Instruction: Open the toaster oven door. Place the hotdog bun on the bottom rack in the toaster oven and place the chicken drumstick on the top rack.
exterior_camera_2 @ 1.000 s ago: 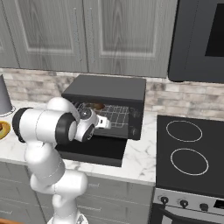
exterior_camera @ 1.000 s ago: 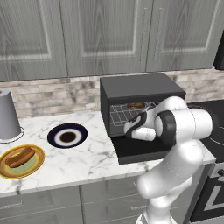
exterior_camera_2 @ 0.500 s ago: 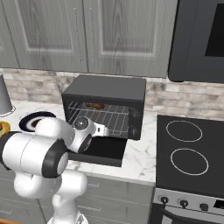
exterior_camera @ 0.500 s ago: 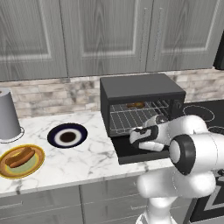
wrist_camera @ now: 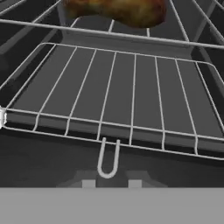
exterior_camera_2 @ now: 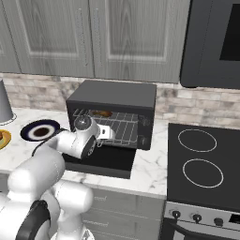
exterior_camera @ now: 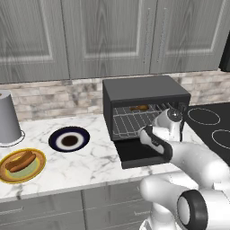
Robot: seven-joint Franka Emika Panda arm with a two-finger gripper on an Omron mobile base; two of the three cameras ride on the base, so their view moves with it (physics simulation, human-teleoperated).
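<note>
Toaster oven [exterior_camera: 146,92] open on the marble table [exterior_camera: 96,164], drumstick inside, bun waiting on its plate.

The toaster oven door [exterior_camera: 137,152] lies folded down flat over the tabletop. The chicken drumstick [exterior_camera: 139,108] rests on the top rack [exterior_camera: 148,109], toward the back; in the hand view it sits at 12 o'clock [wrist_camera: 116,11] above the bottom rack [wrist_camera: 118,100], which is bare. The pincer [exterior_camera_2: 107,132] hangs just in front of the oven mouth, over the lowered door, its jaws open with nothing between them. The hotdog bun [exterior_camera: 20,161] lies on a yellow plate [exterior_camera: 22,173] at 9 o'clock from the oven, well apart from it. Between them stands a dark blue plate [exterior_camera: 69,139]. A grey canister [exterior_camera: 9,119] stands at the plate's 11 o'clock, near the wall.
</note>
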